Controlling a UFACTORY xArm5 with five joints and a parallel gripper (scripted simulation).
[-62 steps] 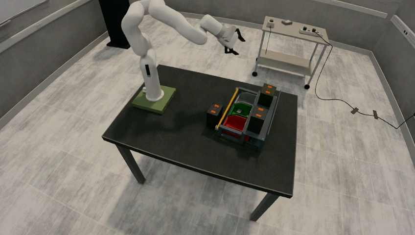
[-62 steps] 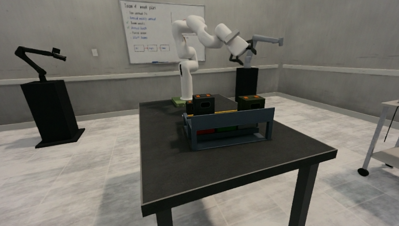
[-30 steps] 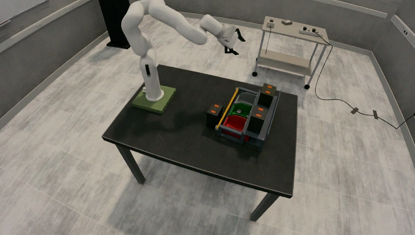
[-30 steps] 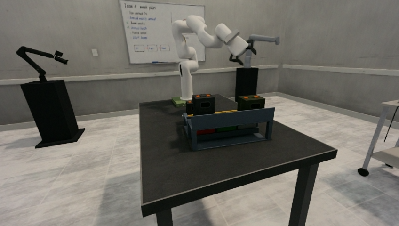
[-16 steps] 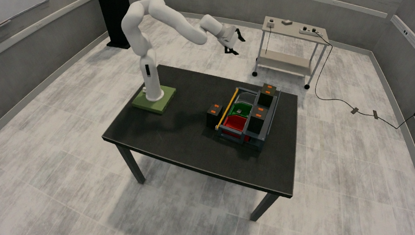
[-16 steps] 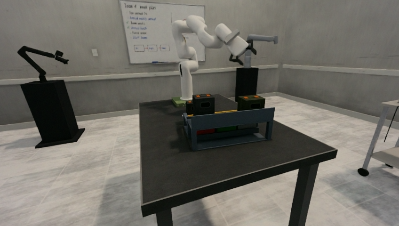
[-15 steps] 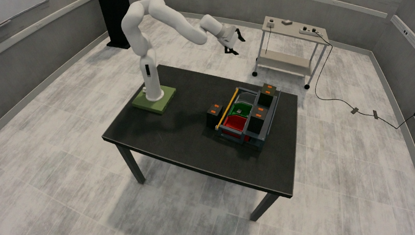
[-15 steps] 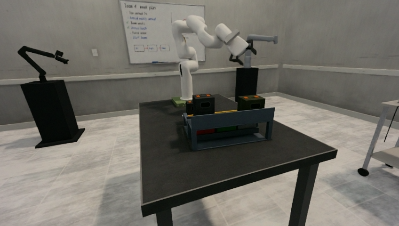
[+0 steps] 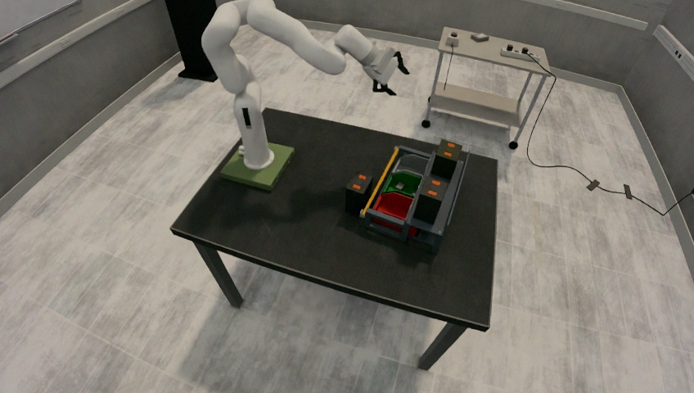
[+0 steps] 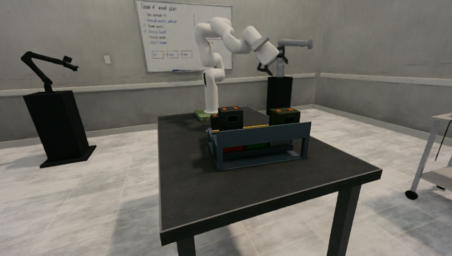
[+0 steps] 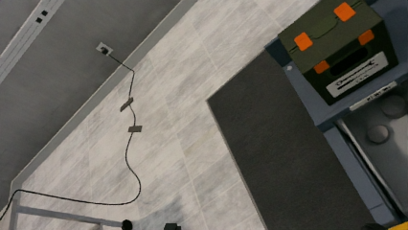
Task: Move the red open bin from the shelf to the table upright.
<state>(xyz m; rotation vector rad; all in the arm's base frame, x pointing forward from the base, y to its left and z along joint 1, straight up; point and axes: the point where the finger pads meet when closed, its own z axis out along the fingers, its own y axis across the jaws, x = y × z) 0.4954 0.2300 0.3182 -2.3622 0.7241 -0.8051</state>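
The red open bin [image 9: 394, 205] sits in the lower level of the blue shelf [image 9: 416, 196], at its near end; from the other side only its red edge [image 10: 233, 148] shows under the shelf top. A green bin [image 9: 403, 182] with a grey part and a grey bin [image 9: 413, 163] sit beside it. My gripper [image 9: 390, 74] is open and empty, high in the air beyond the table's far edge, well away from the shelf. It also shows in the exterior view [image 10: 269, 63]. The wrist view shows floor, the table corner and a dark box [image 11: 339, 48].
Two dark boxes with orange tabs [image 9: 447, 158] [image 9: 428, 201] stand on the shelf top. A third [image 9: 358, 191] stands on the table beside the shelf's yellow rail [image 9: 380, 181]. A cart [image 9: 487, 73] and a cable [image 9: 584, 170] are on the floor beyond.
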